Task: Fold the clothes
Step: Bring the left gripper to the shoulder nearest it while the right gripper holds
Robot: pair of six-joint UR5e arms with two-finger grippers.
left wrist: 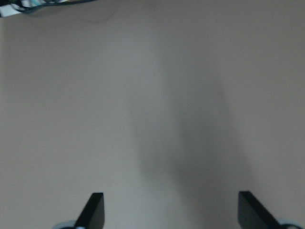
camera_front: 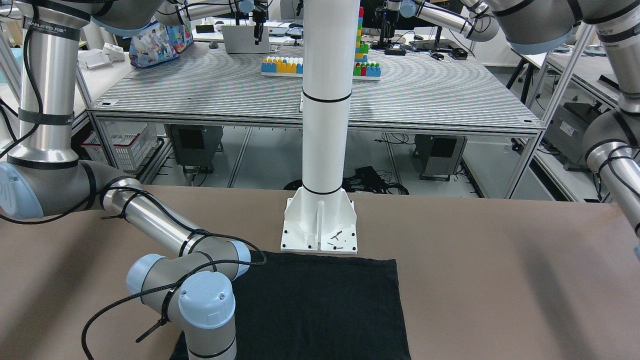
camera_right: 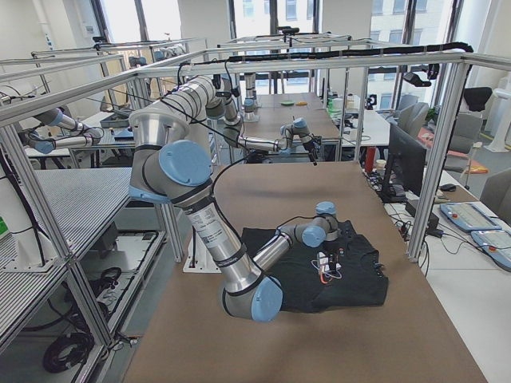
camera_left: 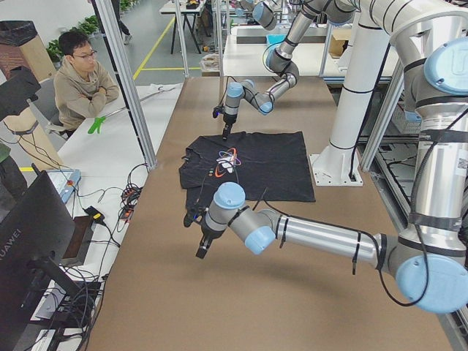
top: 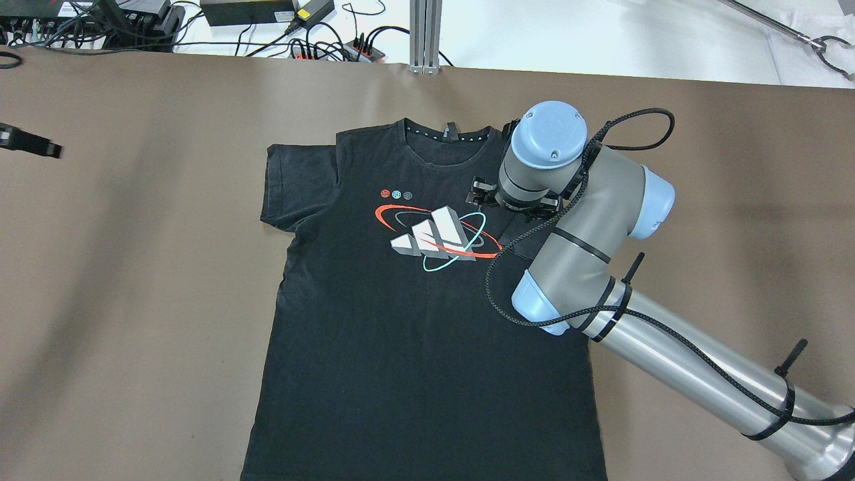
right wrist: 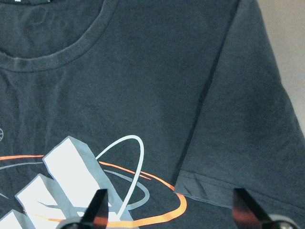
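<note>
Black T-shirt hem beyond overhead's bottom edge, sleeve under right arm

T-shirt flat on table, hem beside post base, right arm over one sleeve

- Tabletop: bare brown surface on the robot's left half and beyond the shirt's right side; open passage on both.
- Black T-shirt: flat at centre, hem just beside the white post, which blocks the middle of the robot-side edge.
- Right arm: stretched low over the shirt's right side.
- Right claw: fingers spread, above print's edge and sleeve.
- Left claw: fingers spread over bare tabletop, well apart from the shirt.
</note>
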